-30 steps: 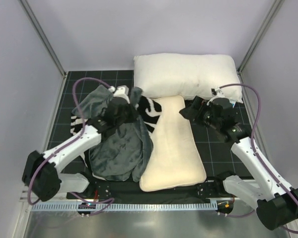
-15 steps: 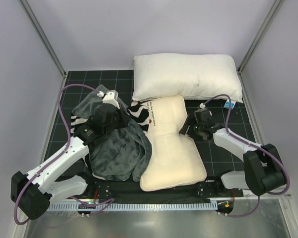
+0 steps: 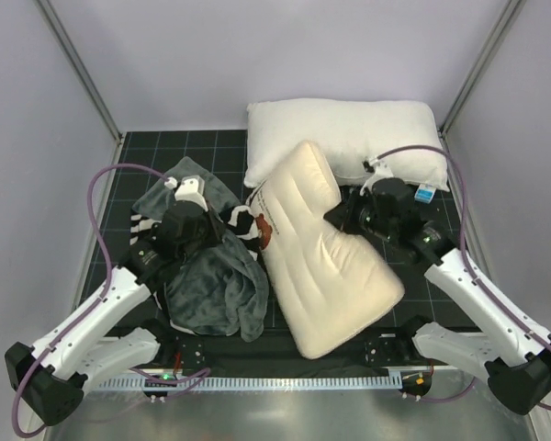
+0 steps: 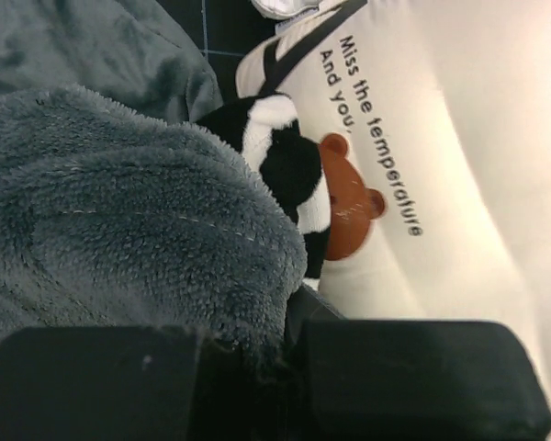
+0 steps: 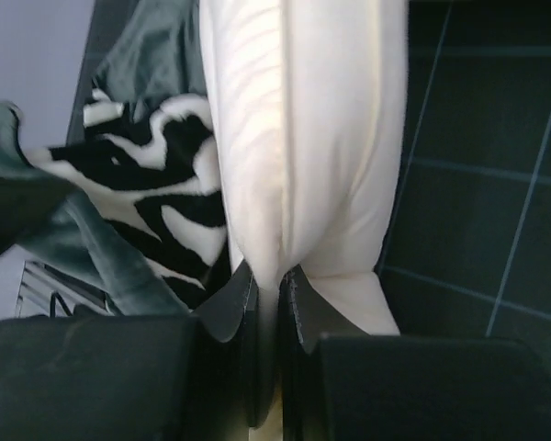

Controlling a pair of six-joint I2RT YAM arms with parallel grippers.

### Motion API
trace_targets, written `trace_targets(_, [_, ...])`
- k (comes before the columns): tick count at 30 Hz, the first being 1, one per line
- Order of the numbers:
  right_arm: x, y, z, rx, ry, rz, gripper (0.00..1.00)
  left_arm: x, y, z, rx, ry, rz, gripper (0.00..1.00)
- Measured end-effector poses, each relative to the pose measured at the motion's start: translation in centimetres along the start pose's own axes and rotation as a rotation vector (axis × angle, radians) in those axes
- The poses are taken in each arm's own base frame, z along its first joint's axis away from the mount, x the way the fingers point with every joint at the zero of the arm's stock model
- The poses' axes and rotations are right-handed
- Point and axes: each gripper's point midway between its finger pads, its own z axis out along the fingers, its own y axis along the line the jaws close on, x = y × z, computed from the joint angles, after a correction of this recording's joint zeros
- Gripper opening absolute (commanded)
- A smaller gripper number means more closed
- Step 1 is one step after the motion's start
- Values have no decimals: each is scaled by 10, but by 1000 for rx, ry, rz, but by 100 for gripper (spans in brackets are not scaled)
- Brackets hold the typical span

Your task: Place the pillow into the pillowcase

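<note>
Pinched fingers (image 5: 240, 317) of the right gripper (image 5: 270, 303) clamp a fold along the long edge of the cream pillow (image 3: 331, 262), with almost no gap left between them. The pillow stands tilted and partly lifted just in front of the plain white pillow (image 3: 349, 138), its far corner overlapping that pillow's near edge and its other end reaching toward the arm bases. Seen from above, the right gripper (image 3: 342, 213) meets the cream pillow just below the white pillow's near edge, right of its middle. Below the white pillow's left end, the pillowcase (image 3: 216, 276) lies heaped on the black gridded mat (image 3: 165, 147), grey side mostly up, with zebra stripes showing where it meets the pillow. The left gripper (image 3: 231, 223) is at that seam; its wrist view shows grey plush bunched down into the narrow slot of the left gripper (image 4: 289, 344), the fingers (image 4: 413, 377) closed on the cloth. A striped flap touches and partly hides the brown bear face (image 4: 349, 197), and the dark text (image 4: 376, 138) runs beside it along the pillow's printed end. All of the pillow that can be seen lies outside the cover.
</note>
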Motion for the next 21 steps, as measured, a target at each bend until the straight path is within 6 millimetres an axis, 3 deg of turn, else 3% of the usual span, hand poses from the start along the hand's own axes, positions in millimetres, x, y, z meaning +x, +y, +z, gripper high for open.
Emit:
trace_targets(4, [-70, 33, -24, 3, -124, -84, 4, -3, 0, -6, 6, -15, -4, 0])
trace_targets(9, [-162, 57, -24, 28, -272, -116, 4, 4, -1, -1, 9, 21, 3, 0])
trace_targets(12, [-230, 53, -16, 11, -386, -56, 4, 8, -5, 0, 30, 40, 3, 0])
trace_targets(16, [-306, 19, 0, 42, -529, 42, 4, 12, -15, 3, 78, 62, -3, 0])
trace_targets(17, [-322, 9, 6, 52, -568, 74, 8, 13, -18, 5, 91, 71, -3, 0])
trace_targets(18, [-335, -3, 11, 61, -607, 111, 22, 15, -21, 8, 101, 82, -2, 0])
trace_targets(19, [-345, -16, 17, 68, -636, 152, 63, 18, -24, 11, 113, 93, -2, 0])
trace_targets(21, [-358, -44, 34, 85, -669, 223, 88, 25, -27, 16, 128, 116, 3, 0])
